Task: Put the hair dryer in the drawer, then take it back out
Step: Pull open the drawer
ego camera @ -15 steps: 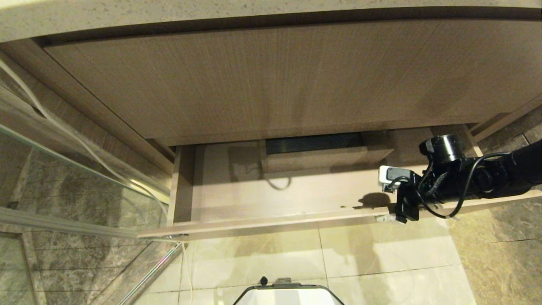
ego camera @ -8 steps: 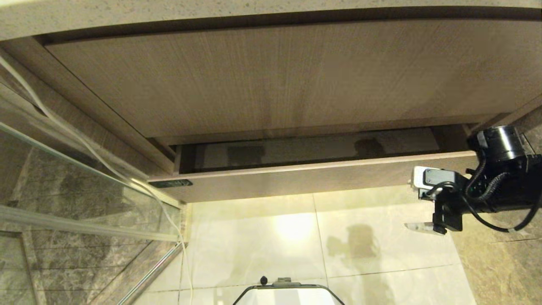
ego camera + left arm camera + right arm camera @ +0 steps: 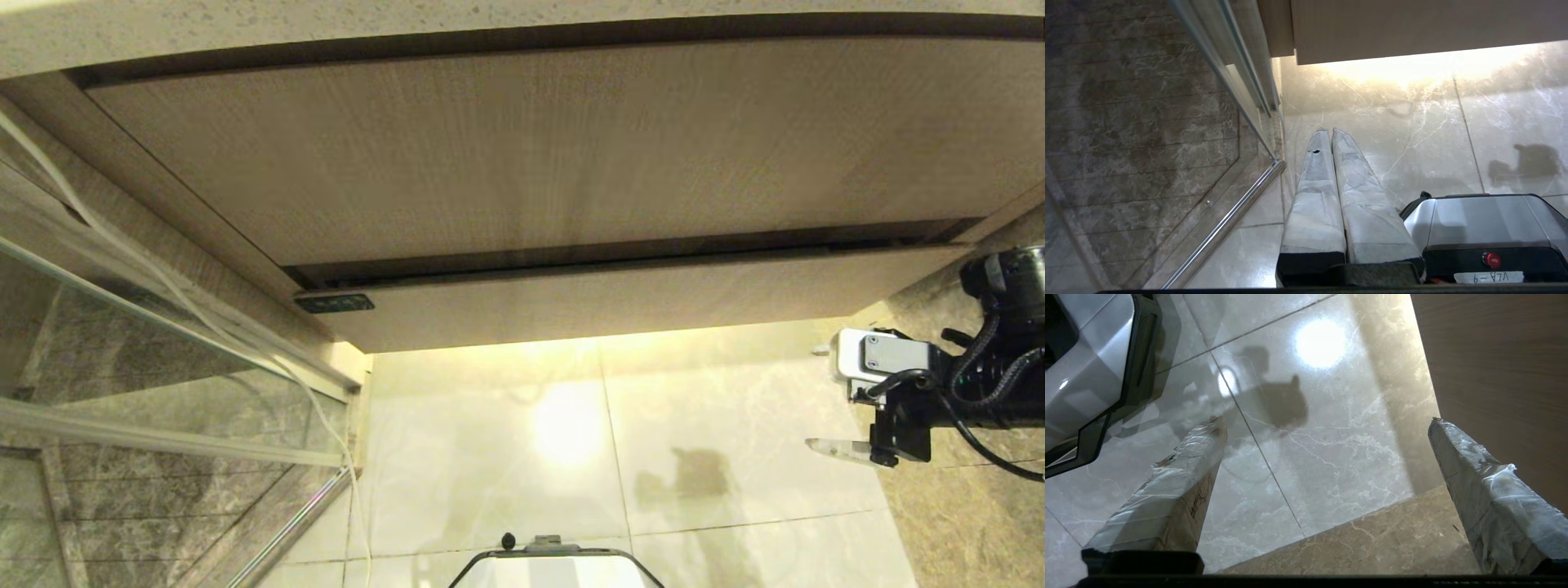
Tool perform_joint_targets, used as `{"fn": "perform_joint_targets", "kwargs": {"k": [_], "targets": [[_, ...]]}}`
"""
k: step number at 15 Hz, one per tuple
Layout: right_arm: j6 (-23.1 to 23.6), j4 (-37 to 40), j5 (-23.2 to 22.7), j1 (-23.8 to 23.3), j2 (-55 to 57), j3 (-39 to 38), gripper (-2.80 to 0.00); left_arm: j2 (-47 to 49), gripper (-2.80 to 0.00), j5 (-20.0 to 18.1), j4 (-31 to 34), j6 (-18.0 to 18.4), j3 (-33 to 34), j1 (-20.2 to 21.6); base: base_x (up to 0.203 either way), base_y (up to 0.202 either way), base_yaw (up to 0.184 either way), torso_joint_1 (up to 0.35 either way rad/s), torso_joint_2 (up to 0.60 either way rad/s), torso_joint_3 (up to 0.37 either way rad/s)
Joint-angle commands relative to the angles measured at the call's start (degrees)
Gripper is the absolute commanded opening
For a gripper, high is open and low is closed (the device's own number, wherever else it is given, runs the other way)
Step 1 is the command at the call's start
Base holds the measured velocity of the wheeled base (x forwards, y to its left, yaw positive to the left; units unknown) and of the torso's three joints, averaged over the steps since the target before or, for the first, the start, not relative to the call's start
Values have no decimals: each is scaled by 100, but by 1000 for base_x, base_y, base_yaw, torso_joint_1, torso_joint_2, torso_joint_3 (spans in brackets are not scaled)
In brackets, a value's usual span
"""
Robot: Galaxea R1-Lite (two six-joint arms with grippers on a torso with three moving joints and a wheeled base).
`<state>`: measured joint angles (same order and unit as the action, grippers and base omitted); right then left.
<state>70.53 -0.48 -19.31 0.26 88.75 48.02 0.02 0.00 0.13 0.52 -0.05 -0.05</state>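
The drawer (image 3: 620,298) is pushed in almost all the way under the tall wood-grain panel (image 3: 555,155), leaving only a thin dark gap above its narrow front. Its small dark label (image 3: 335,304) sits at the left end. The hair dryer is out of view. My right gripper (image 3: 819,400) hangs open over the floor just in front of the drawer's right end, touching nothing. In the right wrist view the right gripper (image 3: 1327,422) has only floor tiles between its wide-apart fingers. My left gripper (image 3: 1329,131) is parked low and shut, empty.
A glass shower screen (image 3: 122,367) with a metal rail (image 3: 1224,220) stands on the left, and a thin white cord (image 3: 171,290) runs down along it. The stone countertop edge (image 3: 408,24) overhangs the cabinet. My base (image 3: 555,567) is on the glossy tile floor (image 3: 571,457).
The drawer slid from wide open to nearly shut. My right arm drew back from its front edge, moving right and higher, fingers still open.
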Motion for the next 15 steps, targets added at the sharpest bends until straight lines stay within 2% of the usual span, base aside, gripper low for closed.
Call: {"fn": "perform_joint_targets", "kwargs": {"k": [1, 4, 7, 15], "targets": [[39, -90, -14, 18, 57, -3, 0, -2, -280, 0, -2, 0, -1, 5, 0, 0, 0, 0, 0, 0], [31, -344, -53, 28, 149, -5, 0, -2, -280, 0, 4, 0, 5, 5, 0, 0, 0, 0, 0, 0], [39, -1251, -311, 60, 569, -21, 0, -2, -280, 0, -3, 0, -2, 5, 0, 0, 0, 0, 0, 0], [23, -2977, -962, 78, 1898, 264, 0, -2, -280, 0, 0, 0, 5, 5, 0, 0, 0, 0, 0, 0]]}}
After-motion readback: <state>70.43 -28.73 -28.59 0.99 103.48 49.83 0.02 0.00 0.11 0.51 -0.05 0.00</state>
